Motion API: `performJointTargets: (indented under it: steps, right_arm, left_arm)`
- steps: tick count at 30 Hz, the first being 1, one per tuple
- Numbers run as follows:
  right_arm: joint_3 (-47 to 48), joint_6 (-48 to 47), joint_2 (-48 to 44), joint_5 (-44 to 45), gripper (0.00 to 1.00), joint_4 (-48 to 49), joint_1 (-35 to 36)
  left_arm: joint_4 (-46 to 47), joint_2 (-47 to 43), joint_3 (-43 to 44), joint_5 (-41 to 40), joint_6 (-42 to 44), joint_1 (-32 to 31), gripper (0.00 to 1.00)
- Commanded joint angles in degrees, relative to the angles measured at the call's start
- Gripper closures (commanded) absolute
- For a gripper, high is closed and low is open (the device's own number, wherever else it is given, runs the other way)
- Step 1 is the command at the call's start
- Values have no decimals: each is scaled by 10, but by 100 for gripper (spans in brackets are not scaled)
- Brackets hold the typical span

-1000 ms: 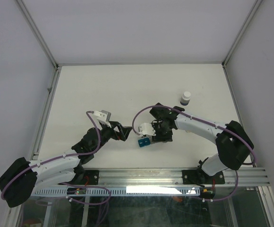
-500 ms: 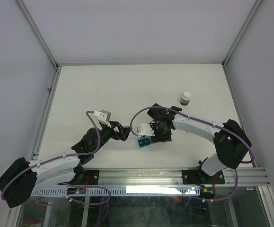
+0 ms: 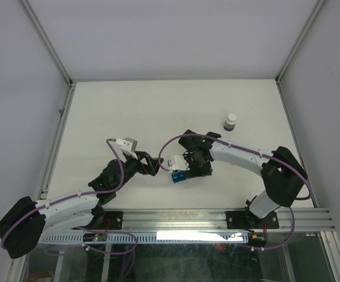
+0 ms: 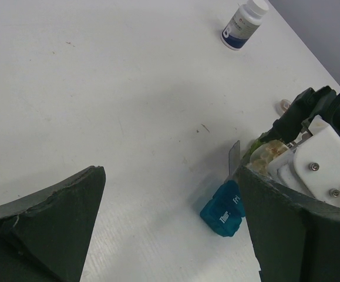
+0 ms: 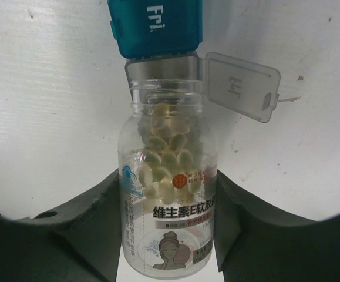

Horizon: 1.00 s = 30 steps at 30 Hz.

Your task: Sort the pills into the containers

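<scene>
Both arms reach in from the bottom of the overhead view toward the lower middle of the white worktop [image 3: 128, 106]. The left arm [image 3: 70, 205] comes up from the lower left. The left gripper [image 4: 171, 173] has its fingers [image 4: 46, 226] spread wide, with nothing held between them. It sits just left of the containers [image 3: 179, 175], apart from them.

The right arm [image 3: 246, 157] bends in from the lower right. The right gripper [image 5: 167, 187] has its fingers [image 5: 70, 235] closed on the sides of a clear bottle [image 5: 167, 235], whose label faces the wrist camera. Pale yellow pills [image 5: 164, 158] show through the bottle from the neck down to the label. Its open mouth is right at a clear-grey compartment whose lid [image 5: 240, 85] is flipped open toward the upper right of the right wrist view. Whether the mouth touches that compartment I cannot tell.

Beyond it, at the top edge of that view, is a closed teal compartment [image 5: 155, 26] marked "Fri." In the left wrist view a blue compartment [image 4: 222, 210] marked "Thur" rests on the worktop at the lower right. Farther back, in the upper right, a small white-capped bottle [image 3: 231, 122] stands upright, well apart from the rest.
</scene>
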Motion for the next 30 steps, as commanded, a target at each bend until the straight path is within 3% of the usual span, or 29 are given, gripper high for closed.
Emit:
performJointTargets:
  steps: [1,30]
  right_arm:
    - [26,8,1,19,87,-13,5]
    - [35,15,-14,18,87,-32,8]
  left_arm:
    - [34,-13,-7,13,-11,9,1]
    - [32,-20,-8,20,-12,9,1]
